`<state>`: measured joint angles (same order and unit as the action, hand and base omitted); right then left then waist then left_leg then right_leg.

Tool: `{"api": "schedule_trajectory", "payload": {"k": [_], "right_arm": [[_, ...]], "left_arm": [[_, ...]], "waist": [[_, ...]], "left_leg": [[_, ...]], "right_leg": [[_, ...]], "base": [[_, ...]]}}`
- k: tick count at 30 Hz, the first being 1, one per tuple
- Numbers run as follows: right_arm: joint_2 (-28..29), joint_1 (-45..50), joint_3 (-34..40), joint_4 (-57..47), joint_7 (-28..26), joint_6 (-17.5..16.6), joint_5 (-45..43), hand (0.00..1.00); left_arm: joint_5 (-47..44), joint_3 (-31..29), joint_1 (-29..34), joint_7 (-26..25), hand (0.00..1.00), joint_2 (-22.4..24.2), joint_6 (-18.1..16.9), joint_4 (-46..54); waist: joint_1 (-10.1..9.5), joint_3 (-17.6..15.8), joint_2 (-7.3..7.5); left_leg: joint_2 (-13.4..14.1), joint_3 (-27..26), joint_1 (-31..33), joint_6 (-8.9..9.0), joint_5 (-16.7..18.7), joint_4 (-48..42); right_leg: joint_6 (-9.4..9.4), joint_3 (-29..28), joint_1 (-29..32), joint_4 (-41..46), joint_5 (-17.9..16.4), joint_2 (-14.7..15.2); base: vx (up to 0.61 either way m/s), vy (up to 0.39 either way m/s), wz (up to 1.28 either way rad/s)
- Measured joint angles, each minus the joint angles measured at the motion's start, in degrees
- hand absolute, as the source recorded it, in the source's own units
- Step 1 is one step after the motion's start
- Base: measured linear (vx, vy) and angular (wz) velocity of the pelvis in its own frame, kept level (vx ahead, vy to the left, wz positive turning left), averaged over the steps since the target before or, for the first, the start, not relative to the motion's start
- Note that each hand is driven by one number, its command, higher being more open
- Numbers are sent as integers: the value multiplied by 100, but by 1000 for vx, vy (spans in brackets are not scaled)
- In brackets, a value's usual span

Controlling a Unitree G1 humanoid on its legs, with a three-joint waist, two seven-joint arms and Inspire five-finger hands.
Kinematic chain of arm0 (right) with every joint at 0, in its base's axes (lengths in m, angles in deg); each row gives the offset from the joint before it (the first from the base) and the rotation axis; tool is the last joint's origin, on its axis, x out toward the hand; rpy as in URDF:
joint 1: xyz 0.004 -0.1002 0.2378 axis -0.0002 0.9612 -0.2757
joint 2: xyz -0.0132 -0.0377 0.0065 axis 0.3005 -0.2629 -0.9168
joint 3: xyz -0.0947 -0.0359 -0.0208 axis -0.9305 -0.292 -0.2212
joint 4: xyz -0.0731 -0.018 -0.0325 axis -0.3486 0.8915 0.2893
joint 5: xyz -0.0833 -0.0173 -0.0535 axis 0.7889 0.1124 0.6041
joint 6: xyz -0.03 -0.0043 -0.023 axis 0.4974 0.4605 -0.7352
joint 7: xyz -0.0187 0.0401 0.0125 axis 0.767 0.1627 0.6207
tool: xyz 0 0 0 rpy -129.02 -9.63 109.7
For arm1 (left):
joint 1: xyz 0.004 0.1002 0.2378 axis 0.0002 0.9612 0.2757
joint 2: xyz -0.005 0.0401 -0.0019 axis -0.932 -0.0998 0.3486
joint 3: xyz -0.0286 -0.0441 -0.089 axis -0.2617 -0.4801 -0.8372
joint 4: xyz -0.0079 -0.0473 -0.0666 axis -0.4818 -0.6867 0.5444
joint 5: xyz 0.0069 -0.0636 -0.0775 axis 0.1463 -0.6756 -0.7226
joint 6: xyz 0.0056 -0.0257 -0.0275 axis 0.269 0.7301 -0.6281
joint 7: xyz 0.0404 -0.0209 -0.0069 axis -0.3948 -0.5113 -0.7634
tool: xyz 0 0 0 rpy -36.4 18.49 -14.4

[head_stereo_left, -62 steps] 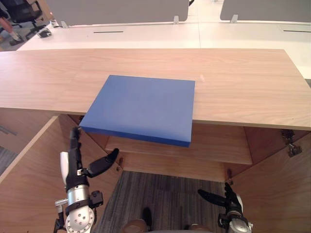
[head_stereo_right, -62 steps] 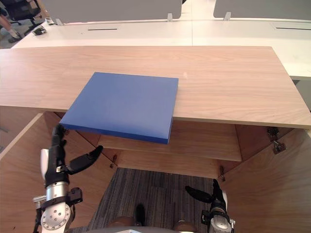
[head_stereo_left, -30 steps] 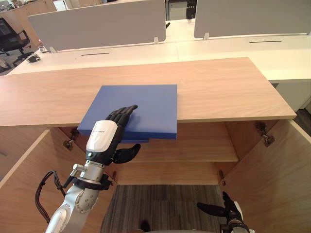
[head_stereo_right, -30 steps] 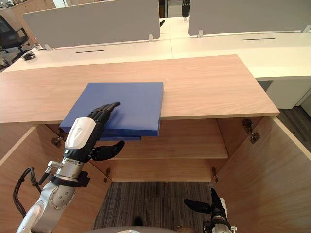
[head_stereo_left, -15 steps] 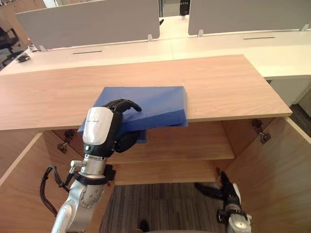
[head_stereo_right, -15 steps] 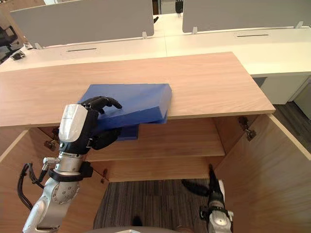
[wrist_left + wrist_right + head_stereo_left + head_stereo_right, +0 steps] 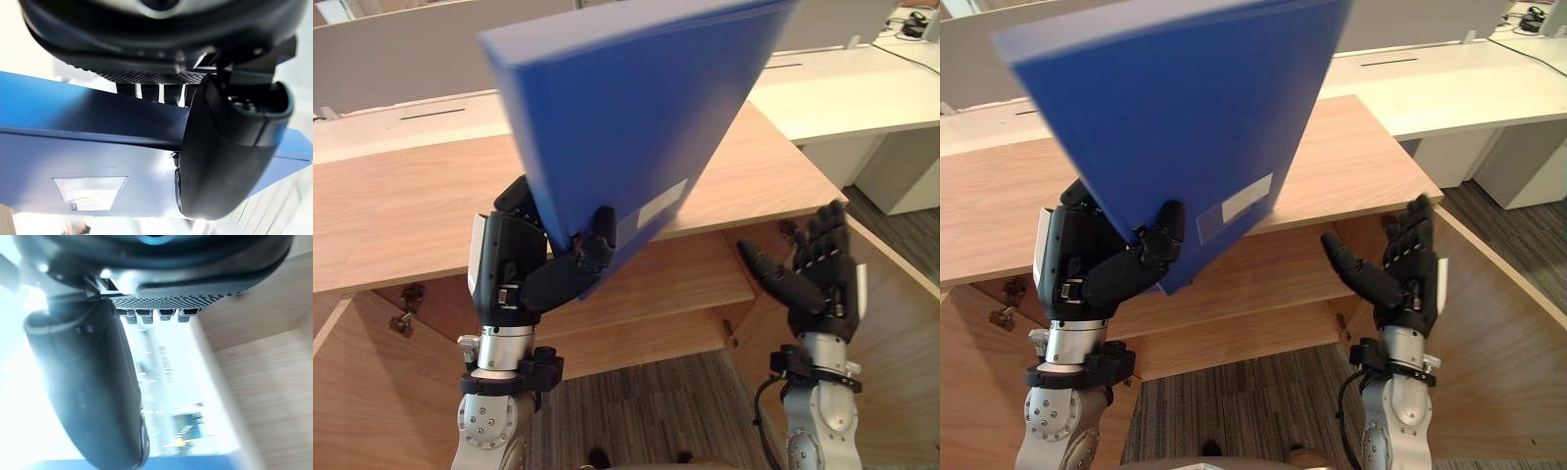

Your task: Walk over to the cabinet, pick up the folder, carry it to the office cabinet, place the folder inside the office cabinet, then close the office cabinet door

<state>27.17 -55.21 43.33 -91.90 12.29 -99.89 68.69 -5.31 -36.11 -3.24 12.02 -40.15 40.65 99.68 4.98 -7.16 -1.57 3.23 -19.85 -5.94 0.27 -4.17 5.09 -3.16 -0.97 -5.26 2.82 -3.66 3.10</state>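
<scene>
The 2 eye views look down from the robot's head onto the long light-wood cabinet top (image 7: 401, 215), facing across it toward the white desks (image 7: 842, 88) behind it. From slightly offset places they share nearly everything: the flat blue folder (image 7: 626, 127) raised in front of the cabinet top, the left hand (image 7: 543, 269) and the right hand (image 7: 813, 279). The left wrist view sits very close behind its own hand, right against the folder's face. The right wrist view looks along its hand, with a light-wood panel (image 7: 274, 357) to one side.
</scene>
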Motion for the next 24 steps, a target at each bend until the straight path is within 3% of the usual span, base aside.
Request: {"api": "schedule_trajectory", "payload": {"k": [5,10,14,15,21,24], "right_arm": [[-543,-371,-217,-325,-283,-160,-362,100],[-1543,-1130,-716,-206,-744,-160,-557,100],[-2125,-1462,-822,273,-902,-161,-813,100],[-2294,-1504,-889,456,-973,-158,-963,0],[-3167,-1522,-1319,1047,-1566,9,-1741,0],[-3231,-1522,-1329,1124,-1791,71,-1994,0]], "left_arm": [[-903,22,13,458,0,-80,207,-30],[-1998,110,11,1094,0,-539,382,-106],[-2325,130,11,1323,0,-809,402,-164],[-2427,125,10,1399,0,-915,413,-221],[-2745,-84,10,1568,0,-1424,521,-535],[-2742,-168,10,1570,0,-1465,524,-578]], "waist": [[48,-30,51],[-20,-26,49],[-86,-4,49],[-98,-4,48],[-203,7,51],[-243,8,53]], "left_leg": [[-28,-24,-27,-13,5,0],[-44,34,-81,-44,-18,3],[-78,139,-74,-72,-41,29],[-95,193,-72,-81,-54,30],[-139,358,10,-128,-123,33],[-152,465,57,-131,-154,33]], "right_leg": [[-39,-30,-15,4,26,27],[-50,34,-95,11,33,45],[-55,137,-135,7,35,79],[-55,188,-164,2,35,92],[-59,386,-170,-2,37,131],[-59,464,-170,-6,37,142]], "base": [[-5,8,-4],[-25,2,6],[-25,5,13],[-10,14,21],[-13,6,15],[-8,0,19]]}}
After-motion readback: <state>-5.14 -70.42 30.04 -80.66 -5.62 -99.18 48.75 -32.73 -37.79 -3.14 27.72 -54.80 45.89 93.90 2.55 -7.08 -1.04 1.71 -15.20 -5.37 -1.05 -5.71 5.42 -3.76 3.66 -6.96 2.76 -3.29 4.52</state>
